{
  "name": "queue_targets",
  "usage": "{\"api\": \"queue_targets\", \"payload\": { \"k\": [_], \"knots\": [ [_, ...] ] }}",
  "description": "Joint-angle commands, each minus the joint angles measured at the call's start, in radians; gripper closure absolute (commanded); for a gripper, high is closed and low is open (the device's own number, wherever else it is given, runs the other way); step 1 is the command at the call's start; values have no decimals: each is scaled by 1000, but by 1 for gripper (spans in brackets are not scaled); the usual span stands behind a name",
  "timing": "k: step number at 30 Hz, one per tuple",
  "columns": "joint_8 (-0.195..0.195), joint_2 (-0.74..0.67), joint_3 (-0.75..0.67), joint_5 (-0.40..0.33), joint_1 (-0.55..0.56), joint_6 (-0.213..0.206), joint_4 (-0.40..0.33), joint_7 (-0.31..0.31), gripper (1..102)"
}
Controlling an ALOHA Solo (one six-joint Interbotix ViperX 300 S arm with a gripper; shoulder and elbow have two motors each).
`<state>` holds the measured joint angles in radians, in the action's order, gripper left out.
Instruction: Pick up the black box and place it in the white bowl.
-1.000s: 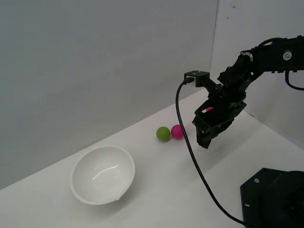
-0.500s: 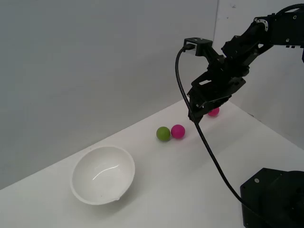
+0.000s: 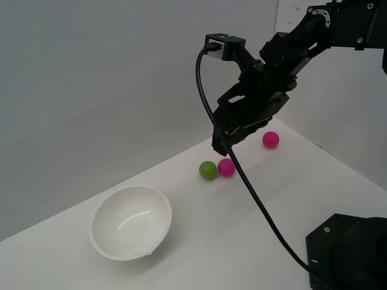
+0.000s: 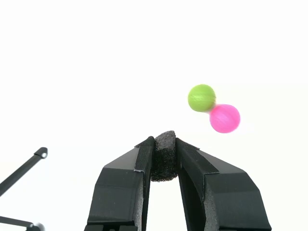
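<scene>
My gripper [image 4: 164, 149] is shut on the black box [image 4: 164, 156], a small matte black cube pinched between the two fingertips. In the exterior view the gripper [image 3: 221, 145] hangs in the air, above the table and just over the green ball [image 3: 208, 170] and a pink ball [image 3: 227, 167]; the cube cannot be made out against the black fingers there. The white bowl [image 3: 131, 221] stands on the table toward the exterior view's left, well apart from the gripper and empty.
A second pink ball [image 3: 271, 139] lies further back toward the exterior view's right. The green ball [image 4: 201, 97] and pink ball [image 4: 224, 118] show touching in the wrist view. A black cable [image 3: 242, 175] trails from the wrist. The black robot base block [image 3: 347, 251] sits at the front right.
The arm has risen from the table and swung toward the exterior view's left, with the black cube in its fingers. The far pink ball, hidden before, is now uncovered.
</scene>
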<state>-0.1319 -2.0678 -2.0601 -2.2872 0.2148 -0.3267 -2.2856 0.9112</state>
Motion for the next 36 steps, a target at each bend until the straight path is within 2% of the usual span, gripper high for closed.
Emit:
{"api": "queue_targets", "payload": {
  "k": [1, 12, 36],
  "knots": [
    [17, -6, -11, 32, 38, -17, 23, -23, 100],
    [52, 35, 31, 61, 137, -17, 54, -87, 100],
    [52, 270, 264, 202, 345, -40, 198, -190, 100]
  ]
}}
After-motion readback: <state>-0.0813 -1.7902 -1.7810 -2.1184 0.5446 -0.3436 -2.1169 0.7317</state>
